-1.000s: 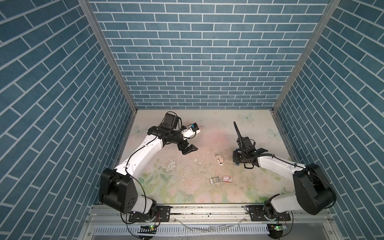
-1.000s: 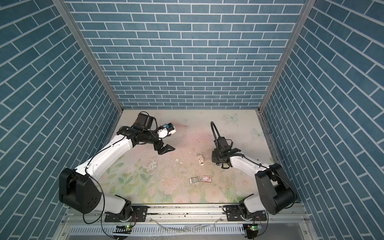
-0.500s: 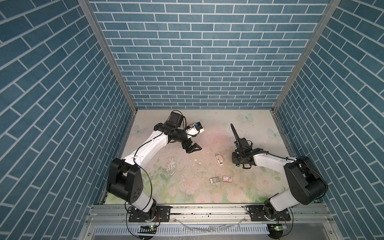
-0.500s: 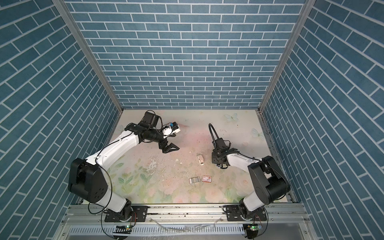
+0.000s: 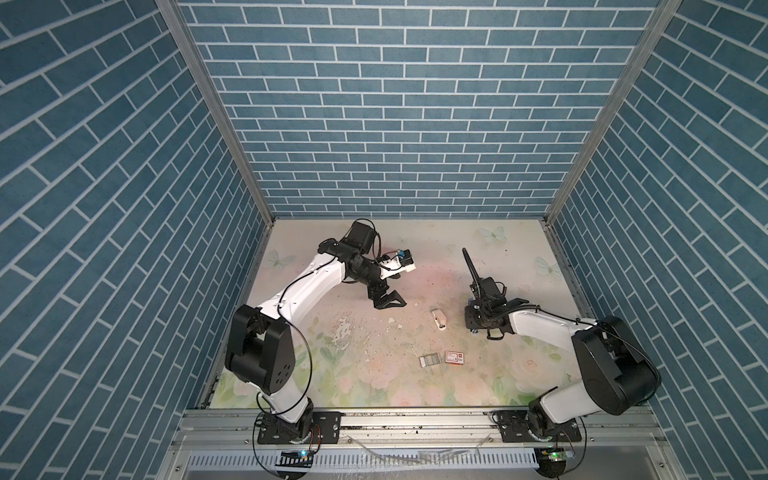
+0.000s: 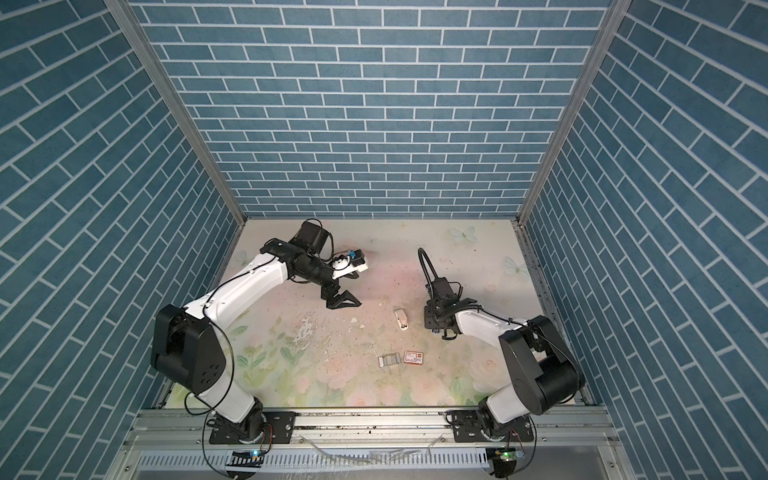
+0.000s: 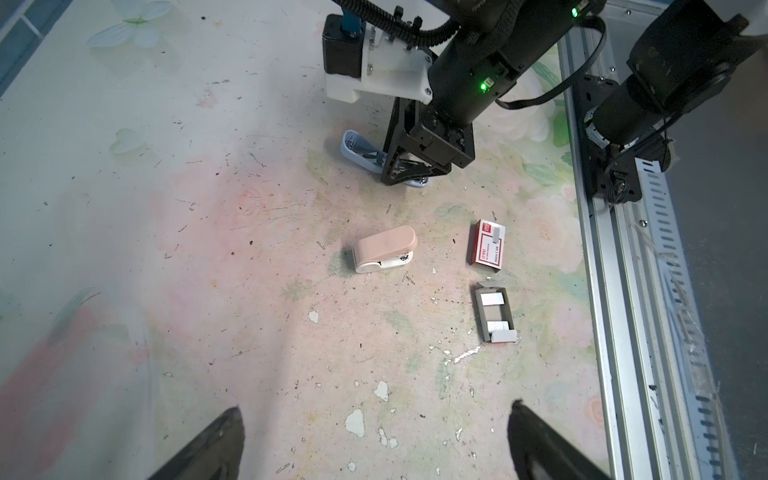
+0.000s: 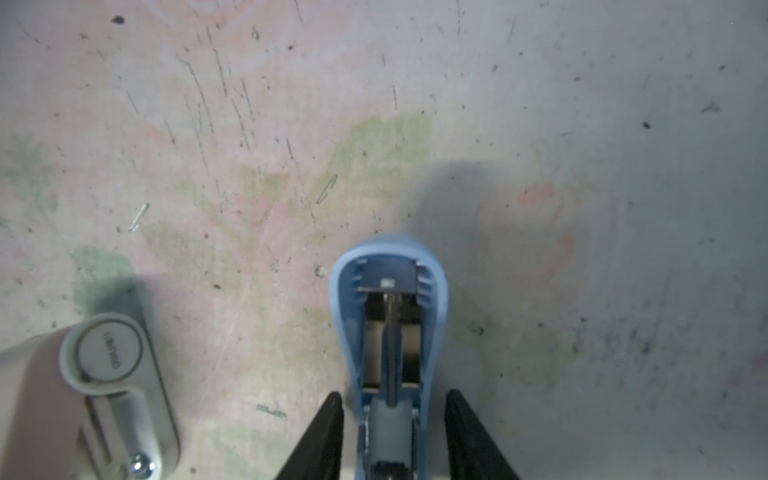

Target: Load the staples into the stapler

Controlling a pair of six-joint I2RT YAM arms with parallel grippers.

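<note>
Blue stapler [image 8: 388, 332] lies open, right gripper [image 8: 393, 397] astride it, jaws slack — gripping nothing; left gripper [image 7: 374, 409], spread and empty, hangs well off it; staples [image 7: 492, 299] in tray [image 7: 483, 328] near it; advise steadying its base before feeding.

The walls [image 5: 395, 124] carry a teal-blue brick pattern with white joints. The mat [image 5: 332, 386] is pale cream, printed with pink roses, green leaves and light blue butterflies. On the right, the blue stapler [image 8: 388, 316] is light blue; the pink stapler [image 7: 384, 247] left of it is dusty pink over white. The box [image 7: 488, 248] is red and white, the tray [image 7: 479, 320] grey. The arms [image 5: 309, 291] are white with black joints.
</note>
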